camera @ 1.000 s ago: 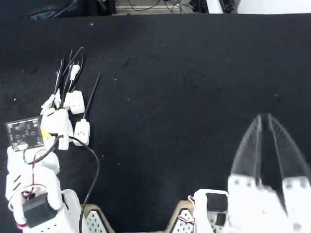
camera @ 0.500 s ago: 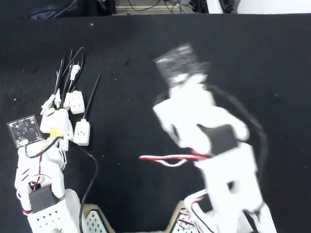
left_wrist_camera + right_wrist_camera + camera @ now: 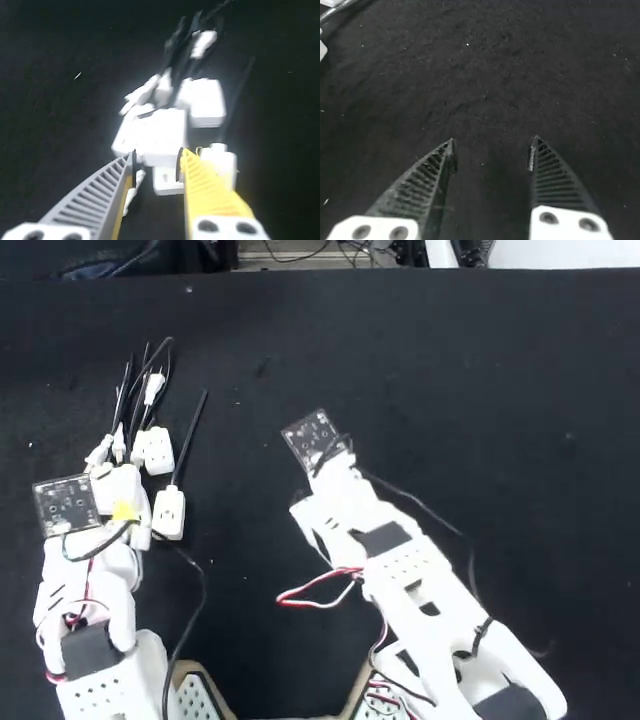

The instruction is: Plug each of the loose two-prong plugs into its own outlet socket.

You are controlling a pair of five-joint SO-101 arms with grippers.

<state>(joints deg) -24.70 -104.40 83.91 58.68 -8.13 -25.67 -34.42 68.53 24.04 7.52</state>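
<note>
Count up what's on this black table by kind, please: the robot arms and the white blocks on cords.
Robot arms: 2, the left arm and the right arm.
Outlet sockets with slots showing: 2.
Larger white block: 1.
Total: 5.
The small plugs among the black cords are too tangled to count.

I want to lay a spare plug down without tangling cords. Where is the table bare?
Bare: the table right of the right arm, the far strip past it, and the gap between that arm and the plug cluster. Crowded: the left side, where the left gripper sits at that cluster.
</note>
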